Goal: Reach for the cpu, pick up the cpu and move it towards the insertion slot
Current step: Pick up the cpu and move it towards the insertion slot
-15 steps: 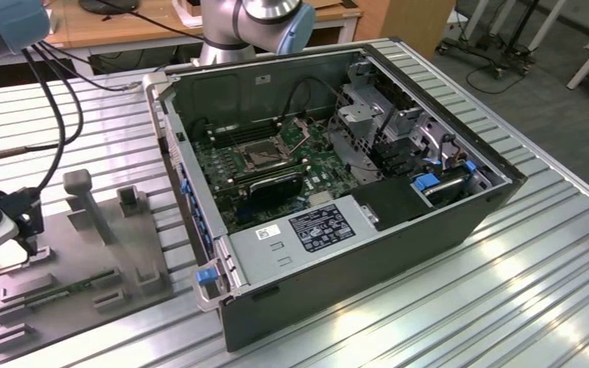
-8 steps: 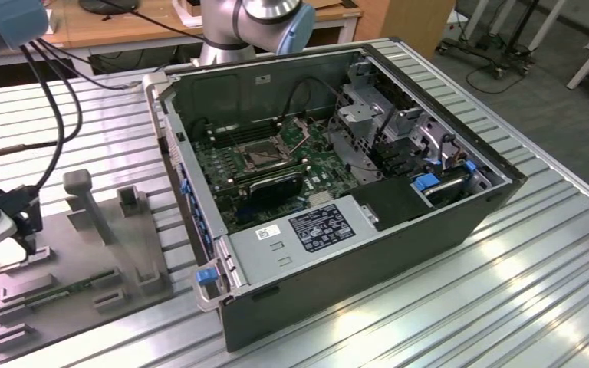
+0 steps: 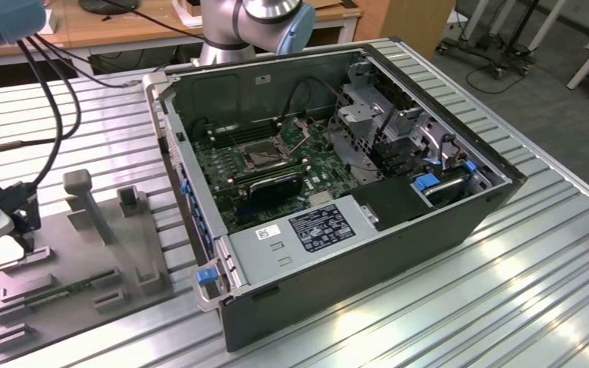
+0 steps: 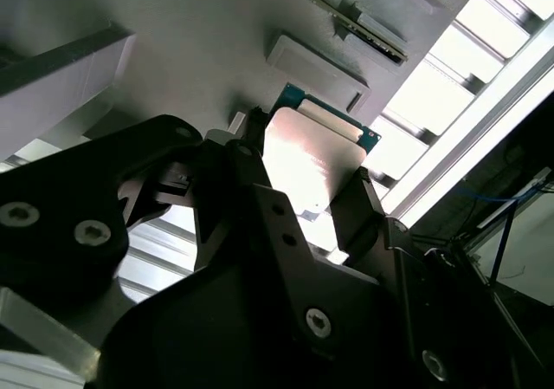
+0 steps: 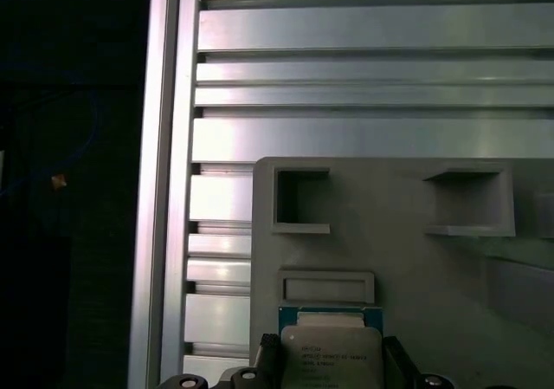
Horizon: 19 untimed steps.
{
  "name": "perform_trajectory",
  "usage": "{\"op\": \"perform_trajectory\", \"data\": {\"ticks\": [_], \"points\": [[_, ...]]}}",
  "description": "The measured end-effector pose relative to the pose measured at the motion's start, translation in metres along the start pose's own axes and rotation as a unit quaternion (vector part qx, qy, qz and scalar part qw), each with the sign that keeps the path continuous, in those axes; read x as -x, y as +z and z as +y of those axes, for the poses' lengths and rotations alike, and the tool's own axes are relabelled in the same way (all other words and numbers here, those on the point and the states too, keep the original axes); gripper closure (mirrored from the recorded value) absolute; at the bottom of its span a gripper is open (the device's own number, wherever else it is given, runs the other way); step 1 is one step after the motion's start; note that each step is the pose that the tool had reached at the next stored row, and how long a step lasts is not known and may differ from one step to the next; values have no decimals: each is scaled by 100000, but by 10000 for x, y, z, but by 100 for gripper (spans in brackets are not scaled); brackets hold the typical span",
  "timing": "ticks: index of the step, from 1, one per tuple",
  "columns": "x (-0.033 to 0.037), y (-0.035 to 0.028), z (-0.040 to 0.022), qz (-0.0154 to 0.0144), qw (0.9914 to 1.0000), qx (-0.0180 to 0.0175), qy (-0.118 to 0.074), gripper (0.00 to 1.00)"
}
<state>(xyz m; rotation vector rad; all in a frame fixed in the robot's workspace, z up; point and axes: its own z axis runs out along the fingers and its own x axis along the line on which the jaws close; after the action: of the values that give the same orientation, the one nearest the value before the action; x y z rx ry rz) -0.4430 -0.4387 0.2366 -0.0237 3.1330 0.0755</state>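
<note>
Down at the near corner of the table (image 3: pixel 428 322), the gripper (image 4: pixel 307 172) sits low over the grey holder plate (image 3: pixel 59 261). In the second wrist view its dark fingers (image 4: pixel 368 203) are clenched on the cpu (image 4: pixel 316 159), one on each of two opposite edges. As far as I can judge, both are touching it.

In both wrist views the chip lies flat, silvery face up, and it looks to be resting on the plate, just beside a small raised block (image 5: pixel 327 286).

I take this to be the pick-up itself. To do it well, the grip should stay square on the two edges and only firm enough to hold. The chip is thin, and a skewed or hard squeeze could tip it or make it slip. It should come away straight and level so no corner catches the raised block or the plate's other ribs. A green memory stick (image 3: pixel 59 293) lies in the same plate, clear of the grasp.

Further back, the open computer case (image 3: pixel 376 253) lies on its side on the table. The insertion slot (image 3: pixel 261 157) is inside it on the green circuit board (image 3: pixel 305 165), well apart from the chip, with the case's wall between them.
</note>
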Motion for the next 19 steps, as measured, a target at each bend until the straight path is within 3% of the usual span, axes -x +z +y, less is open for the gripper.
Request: {"op": "perform_trajectory", "data": {"ticks": [19], "points": [[1, -107, 5, -1, 100000, 0, -2, 46]]}}
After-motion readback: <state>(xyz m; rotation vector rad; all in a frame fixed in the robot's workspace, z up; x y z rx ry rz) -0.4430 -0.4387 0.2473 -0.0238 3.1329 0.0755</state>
